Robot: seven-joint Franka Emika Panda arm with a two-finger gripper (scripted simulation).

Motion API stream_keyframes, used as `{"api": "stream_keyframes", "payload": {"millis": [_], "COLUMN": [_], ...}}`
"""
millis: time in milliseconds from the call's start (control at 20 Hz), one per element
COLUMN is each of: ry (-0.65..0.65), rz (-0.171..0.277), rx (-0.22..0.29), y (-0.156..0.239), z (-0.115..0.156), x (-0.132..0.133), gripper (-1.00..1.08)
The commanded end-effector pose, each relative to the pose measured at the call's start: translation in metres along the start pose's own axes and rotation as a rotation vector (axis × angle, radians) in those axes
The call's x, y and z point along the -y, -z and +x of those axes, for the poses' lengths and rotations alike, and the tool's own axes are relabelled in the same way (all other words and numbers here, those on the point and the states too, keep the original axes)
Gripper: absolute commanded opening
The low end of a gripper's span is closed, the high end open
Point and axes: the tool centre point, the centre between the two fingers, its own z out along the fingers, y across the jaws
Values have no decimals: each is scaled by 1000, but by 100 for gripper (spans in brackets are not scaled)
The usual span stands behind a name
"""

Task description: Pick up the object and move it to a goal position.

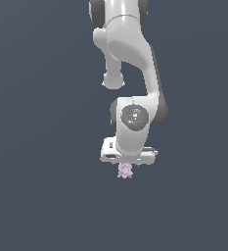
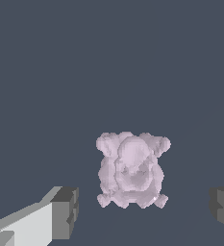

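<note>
Arm hangs from above, centre of exterior view. Tool at its lower end, directly over object. In wrist view, object sits between both fingers, gaps on either side, touching neither.

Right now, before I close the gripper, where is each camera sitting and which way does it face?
Exterior view: sits off the arm; its exact position is not known. It faces the white Panda arm, whose gripper hangs just above the tiny pale pink-lilac lumpy figurine.
Wrist view: rides on the wrist, looking along the gripper at the figurine; two dark grey finger pads show, spread wide and apart from it.
Shared: the figurine, the gripper, and the plain dark slate-blue background.
</note>
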Motion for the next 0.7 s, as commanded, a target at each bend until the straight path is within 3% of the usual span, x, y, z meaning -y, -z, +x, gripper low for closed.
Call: {"api": "stream_keyframes", "payload": {"millis": [0,350,650], "ry": [-6,-6,-7], "rz": [0,0,0], "rx": [1,3,2], "y": [-4,-9,-39], "z": [3,2,2], "x": [1,2,2], "gripper": [100,100,100]}}
